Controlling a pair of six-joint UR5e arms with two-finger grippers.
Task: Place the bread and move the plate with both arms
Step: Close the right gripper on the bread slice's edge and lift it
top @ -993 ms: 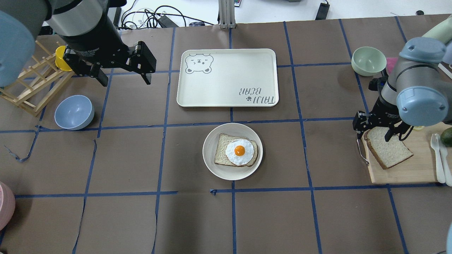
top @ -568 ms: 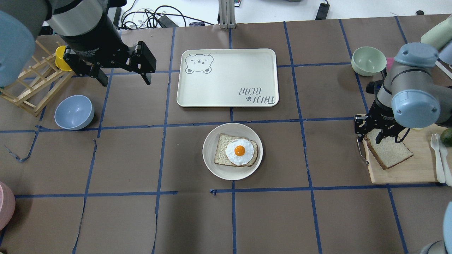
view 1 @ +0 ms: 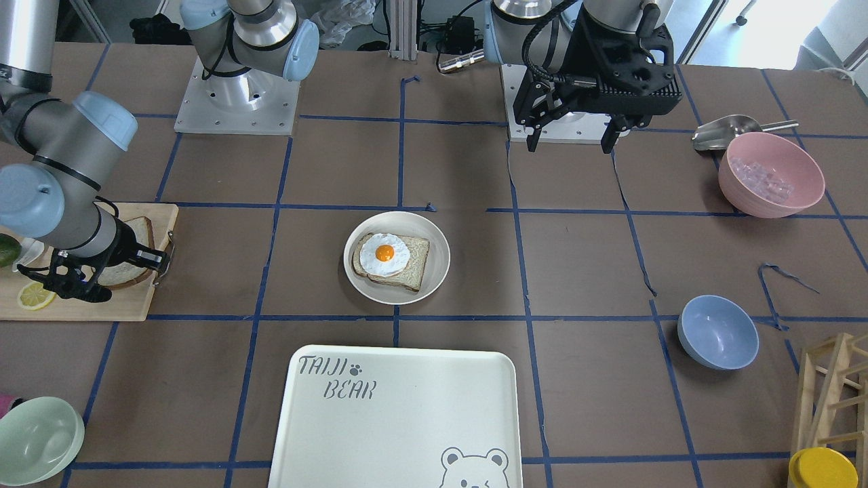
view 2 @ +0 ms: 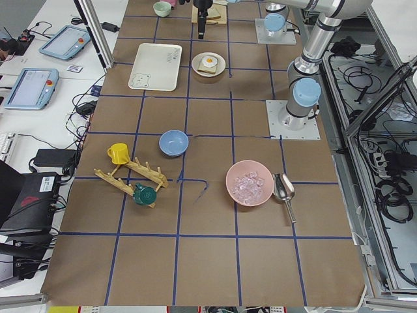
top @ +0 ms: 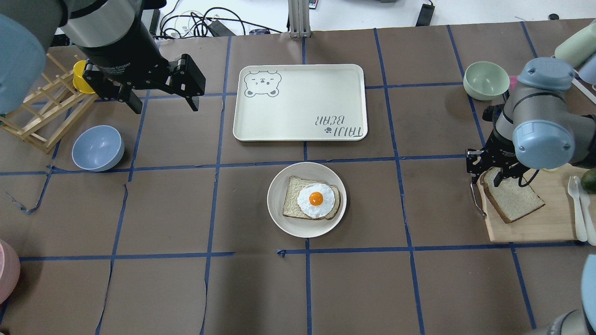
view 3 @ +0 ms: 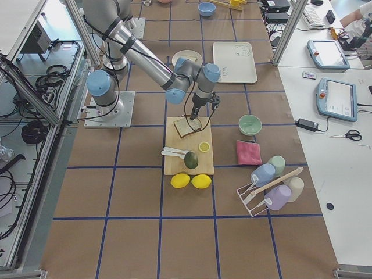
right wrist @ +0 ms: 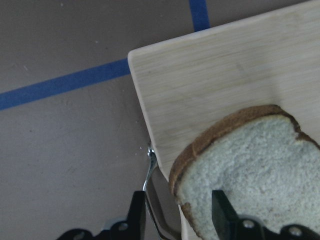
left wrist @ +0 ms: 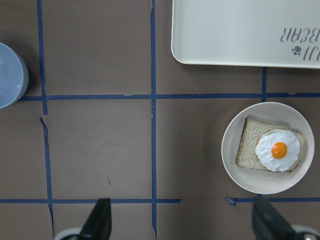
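The plain bread slice (top: 514, 200) lies on a wooden cutting board (top: 535, 225) at the table's right side. It also shows in the right wrist view (right wrist: 260, 170). My right gripper (top: 485, 177) is open and low over the slice's far-left corner. In the right wrist view (right wrist: 177, 215) its fingers straddle the crust edge, with one finger over the crumb. The round cream plate (top: 279, 218) sits mid-table and holds an egg-topped slice (top: 315, 200). My left gripper (top: 164, 104) is open and empty, high above the table's far left; the plate shows in its wrist view (left wrist: 235, 165).
The white TAIJI BEAR tray (top: 300, 102) lies beyond the plate. A green bowl (top: 486, 80) sits behind the right arm. A blue bowl (top: 98, 148) and a wooden rack (top: 42, 121) are at the left. White cutlery (top: 579, 209) lies on the board. A pink bowl (view 1: 771, 173) is near the left base.
My right gripper has dropped lower and shifted slightly over the bread's corner. The left arm, plate and bread have not moved.
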